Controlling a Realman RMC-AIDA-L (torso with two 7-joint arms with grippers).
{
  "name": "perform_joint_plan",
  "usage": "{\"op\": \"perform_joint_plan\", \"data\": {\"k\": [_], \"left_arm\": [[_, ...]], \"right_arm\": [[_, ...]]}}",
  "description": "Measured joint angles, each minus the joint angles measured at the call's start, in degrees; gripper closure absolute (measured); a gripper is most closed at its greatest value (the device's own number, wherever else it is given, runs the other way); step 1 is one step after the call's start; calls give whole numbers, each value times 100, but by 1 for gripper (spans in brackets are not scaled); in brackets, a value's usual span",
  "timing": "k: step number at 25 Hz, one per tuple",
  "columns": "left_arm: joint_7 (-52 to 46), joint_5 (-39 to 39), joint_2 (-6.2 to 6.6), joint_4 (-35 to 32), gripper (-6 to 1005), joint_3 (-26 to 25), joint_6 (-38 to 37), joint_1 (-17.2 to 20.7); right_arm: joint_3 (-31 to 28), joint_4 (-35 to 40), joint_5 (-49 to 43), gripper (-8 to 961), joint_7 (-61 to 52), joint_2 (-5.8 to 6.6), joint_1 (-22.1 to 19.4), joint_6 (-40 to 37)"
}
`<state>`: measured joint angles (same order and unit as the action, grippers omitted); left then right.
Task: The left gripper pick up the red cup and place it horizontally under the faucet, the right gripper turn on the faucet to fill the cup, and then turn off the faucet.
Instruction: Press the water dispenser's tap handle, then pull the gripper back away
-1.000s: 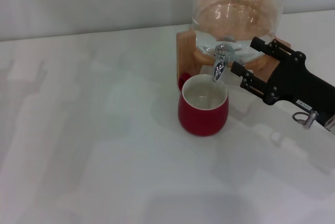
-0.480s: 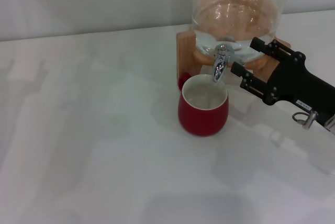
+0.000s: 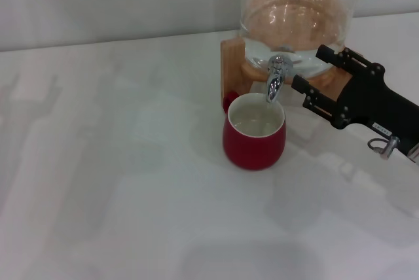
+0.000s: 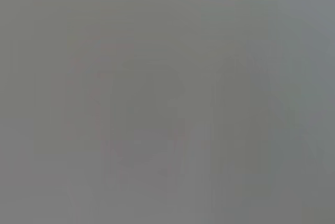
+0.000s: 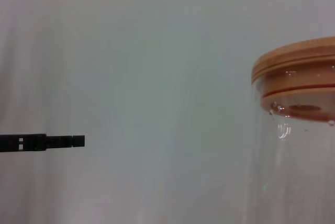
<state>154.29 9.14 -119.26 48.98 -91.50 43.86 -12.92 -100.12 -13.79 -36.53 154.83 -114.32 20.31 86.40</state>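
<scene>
The red cup (image 3: 254,142) stands upright on the white table, right under the chrome faucet (image 3: 275,78) of the glass dispenser (image 3: 298,5). Clear liquid shows in its cream inside. Its small handle points back left towards the wooden stand (image 3: 231,64). My right gripper (image 3: 308,67) is open just to the right of the faucet, level with it and touching neither it nor the cup. One of its fingers (image 5: 42,143) shows in the right wrist view, along with the dispenser's wooden lid (image 5: 298,72). My left gripper is out of view, and the left wrist view is a blank grey.
The white table (image 3: 118,162) stretches to the left and front of the cup. A pale wall runs behind the dispenser.
My right gripper has drawn back slightly to the right, away from the faucet. The cup has not moved.
</scene>
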Motion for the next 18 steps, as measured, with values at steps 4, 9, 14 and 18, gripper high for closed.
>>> {"op": "perform_joint_plan", "data": {"k": [4, 9, 14, 18], "left_arm": [[-1, 0, 0, 5, 199, 0, 0, 14], [-4, 1, 0, 7, 199, 0, 9, 28], [-5, 0, 0, 7, 199, 0, 24, 35], [-5, 0, 0, 11, 199, 8, 31, 43]], "right_arm": [[-7, -11, 5, 279, 1, 4, 0, -87], [-82, -15, 7, 279, 7, 14, -4, -137], [-194, -18, 8, 279, 12, 25, -22, -144], [-215, -19, 10, 279, 12, 33, -39, -144]]}}
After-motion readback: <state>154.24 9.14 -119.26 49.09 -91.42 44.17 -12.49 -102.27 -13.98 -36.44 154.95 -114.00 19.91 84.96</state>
